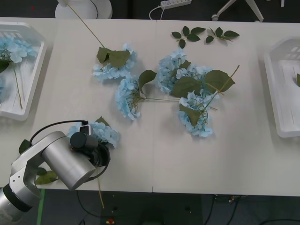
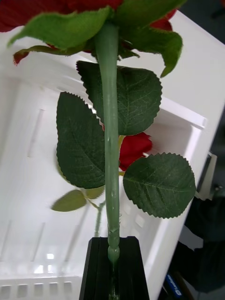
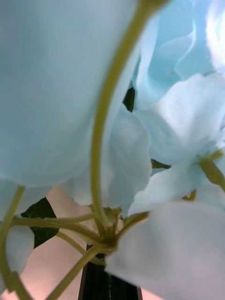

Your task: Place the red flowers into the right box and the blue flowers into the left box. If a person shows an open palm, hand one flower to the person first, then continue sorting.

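i am holding a red rose [image 2: 112, 117] by its stem in my right claw [image 2: 112, 262], the black fingers pinched tight on the thin green stalk. it is hanging over the right box [image 2: 187, 117], where another red rose [image 2: 133, 147] is already lying on the white floor. the stem is looking stiff and light, so a firm pinch low on it is keeping the head steady; i judge the leaves and petals too soft to bear any squeeze.

my left claw [image 3: 110, 281] is down at the near left of the table [image 1: 150, 154], closed on the stem junction of a blue flower [image 1: 96, 133]. its petals are fluffy and will crush easily, so i think the wiry stem just under the cluster is the right place to hold. the long stem may swing as i lift.

about 5 more blue flowers [image 1: 187, 89] are lying tangled mid-table, and the left box [image 1: 35, 70] is already holding some blue ones.
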